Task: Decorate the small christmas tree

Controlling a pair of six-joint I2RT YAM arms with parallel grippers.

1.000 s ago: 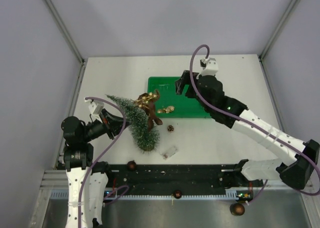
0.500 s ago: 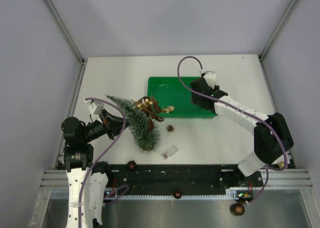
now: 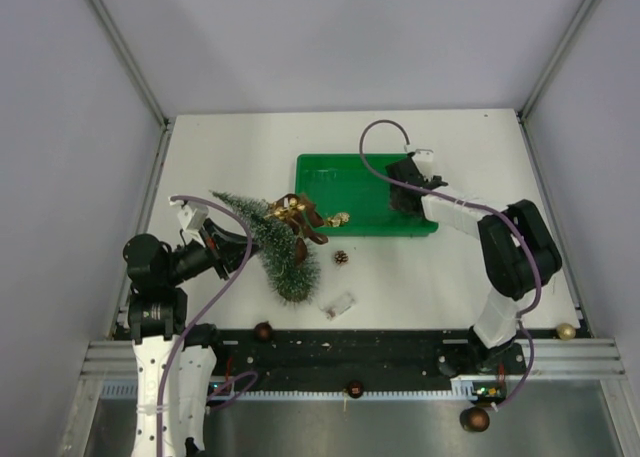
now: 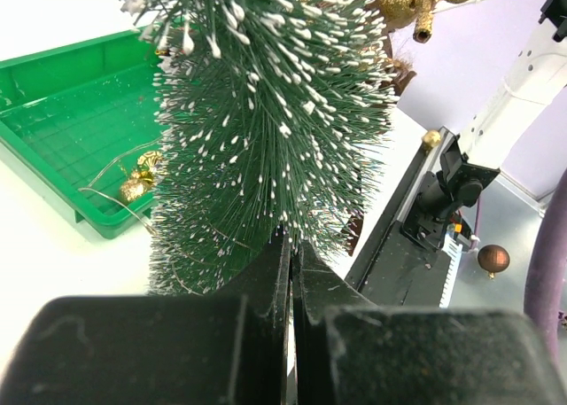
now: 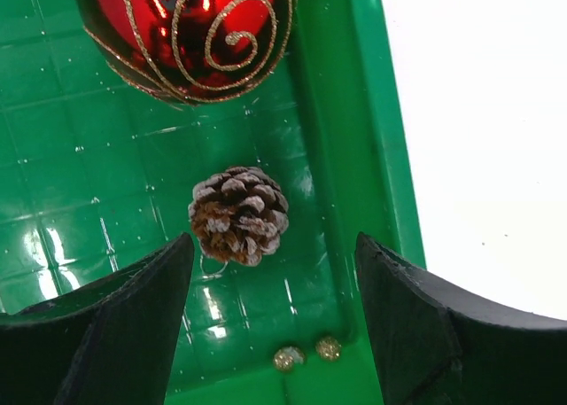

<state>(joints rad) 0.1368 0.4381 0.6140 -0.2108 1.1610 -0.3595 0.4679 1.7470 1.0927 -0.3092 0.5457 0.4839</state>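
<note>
Small christmas tree [image 4: 275, 112] stands on the bench [image 3: 240, 147], near left, just off the corner of the green tray [image 5: 341, 112]. My left hand [image 4: 292, 276] is clamped tight into its bristles about halfway up. I read that as a steadying hold, so it won't tip while being dressed. Right hand [image 5: 273, 250] is spread wide and carrying nothing, straddling a pine cone [image 5: 237, 214] in the tray corner, near a red bauble [image 5: 186, 33]. The cone is the likely next pick.

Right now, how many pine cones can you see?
2. One pine cone lies in the green tray, beside the red ball; the other pine cone sits on the table, right of the tree. More may be hidden.
</note>
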